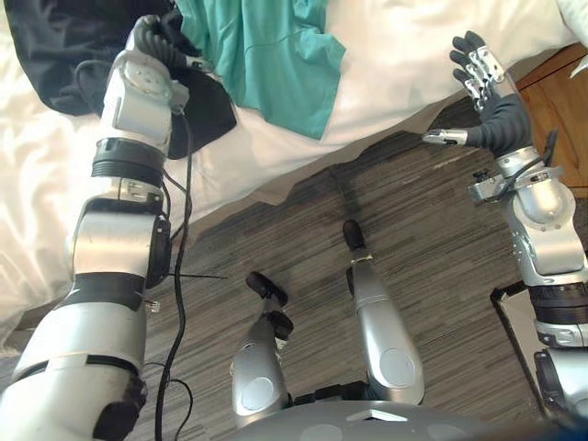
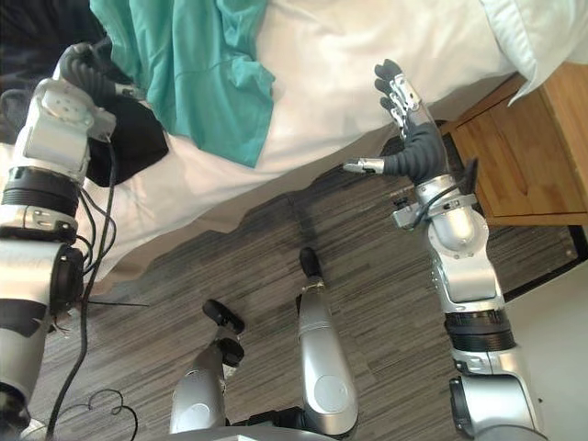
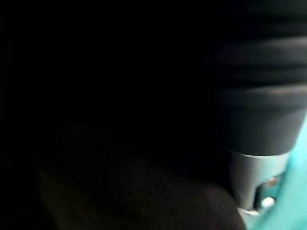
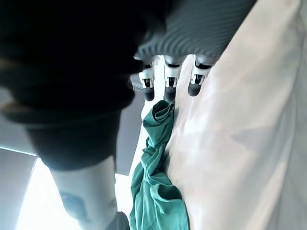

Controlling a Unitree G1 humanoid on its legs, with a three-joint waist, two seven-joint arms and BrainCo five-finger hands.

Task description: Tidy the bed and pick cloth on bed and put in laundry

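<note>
- My right hand (image 1: 489,99) hung above the grey striped carpet floor (image 1: 413,248) at the bed's edge, fingers straight and spread, thumb out, holding nothing.
- The rumpled white bed sheet (image 1: 395,64) looked unsmoothed, so I judged the tidying not done.
- The crumpled teal fabric garment (image 1: 276,55) lay on the sheet near the edge, well apart from the right hand.
- Farthest, my left hand (image 1: 162,35) sat against the crumpled black cloth (image 1: 55,55), just beside the teal one. Its fingers were hidden, so I couldn't tell its grip.
- Both cloths lay on the bed, so I judged the task barely begun: pickup and laundry drop left.
</note>
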